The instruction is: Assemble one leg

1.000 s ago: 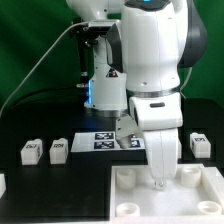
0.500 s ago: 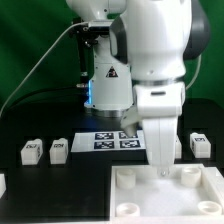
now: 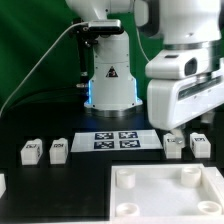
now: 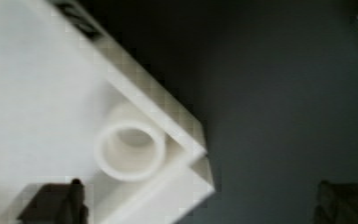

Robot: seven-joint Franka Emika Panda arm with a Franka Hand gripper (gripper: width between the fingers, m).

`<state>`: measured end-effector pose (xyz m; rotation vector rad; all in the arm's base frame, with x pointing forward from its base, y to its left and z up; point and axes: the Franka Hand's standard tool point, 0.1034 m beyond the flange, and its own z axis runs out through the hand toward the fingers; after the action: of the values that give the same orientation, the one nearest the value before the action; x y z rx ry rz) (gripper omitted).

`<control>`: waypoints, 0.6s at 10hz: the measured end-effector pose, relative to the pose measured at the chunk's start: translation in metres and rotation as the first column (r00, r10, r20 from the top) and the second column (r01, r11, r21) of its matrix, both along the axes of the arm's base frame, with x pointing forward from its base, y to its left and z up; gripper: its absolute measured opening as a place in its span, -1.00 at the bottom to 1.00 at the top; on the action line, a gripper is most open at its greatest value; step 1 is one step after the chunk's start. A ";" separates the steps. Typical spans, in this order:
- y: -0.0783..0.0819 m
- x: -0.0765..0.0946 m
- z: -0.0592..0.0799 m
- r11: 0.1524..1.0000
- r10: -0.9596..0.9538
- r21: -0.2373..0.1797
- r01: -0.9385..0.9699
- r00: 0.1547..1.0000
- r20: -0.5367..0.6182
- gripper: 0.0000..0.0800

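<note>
Several small white legs with marker tags stand on the black table: two on the exterior view's left and two on its right. The large white top lies at the front. Its corner socket shows in the wrist view. My gripper is open and empty, its dark fingertips far apart above that corner. In the exterior view the arm's white hand hangs high on the right, and its fingers are not clear there.
The marker board lies flat behind the top, in front of the arm's base. A white part sits at the exterior view's left edge. A cable runs down the left side.
The arm has risen and swung toward the exterior view's right, toward the top's far right socket. The two legs on the right now show.
</note>
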<state>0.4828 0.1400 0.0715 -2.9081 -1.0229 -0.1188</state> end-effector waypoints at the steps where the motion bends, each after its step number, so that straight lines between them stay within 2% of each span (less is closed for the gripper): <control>1: -0.001 0.000 0.000 0.993 -0.117 0.012 0.117 0.993 -0.014 0.62; 3: 0.004 -0.002 0.000 0.956 -0.290 0.025 0.291 0.956 -0.036 0.62; 6: 0.022 -0.022 -0.004 0.862 -0.504 0.025 0.507 0.860 -0.077 0.62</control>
<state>0.4608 0.1622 0.0677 -3.0347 -0.2157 -0.0600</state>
